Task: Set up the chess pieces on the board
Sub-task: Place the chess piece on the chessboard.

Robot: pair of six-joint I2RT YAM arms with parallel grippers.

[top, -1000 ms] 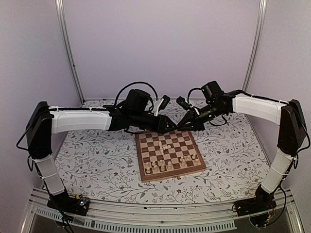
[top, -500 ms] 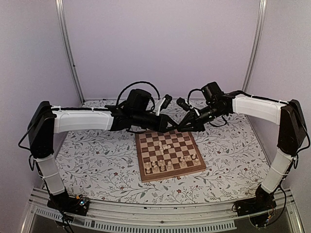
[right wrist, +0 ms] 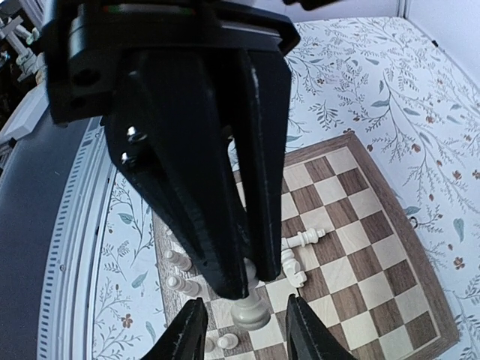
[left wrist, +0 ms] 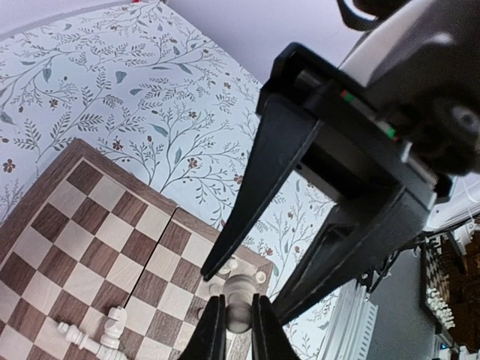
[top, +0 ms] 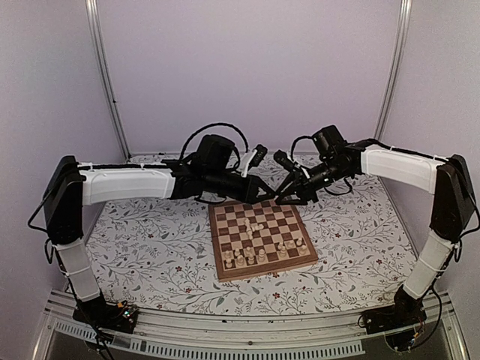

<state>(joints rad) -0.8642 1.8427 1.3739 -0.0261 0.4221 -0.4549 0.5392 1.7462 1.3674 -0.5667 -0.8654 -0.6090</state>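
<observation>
Top view: the left claw (top: 268,194) and right claw (top: 286,199) meet tip to tip over the far edge of the board (top: 289,225). Whatever sits between them is hidden here.
Left wrist view: the left claw is closed on a pale chess piece (left wrist: 239,291), pinched between both fingers.
Right wrist view: the right claw is open, its fingers (right wrist: 187,334) standing either side of that piece and clear of it.
Piece position: near the board's far right corner. It is held clear of the board.
Piece axis: the long axis runs in line with the left claw's fingers, wide base toward the right wrist camera.
Other pieces: standing pieces (top: 255,256) fill the near rows, and a few toppled pieces lie mid-board.
Bench: the bench (top: 150,247) carries a floral cloth under the board.
</observation>
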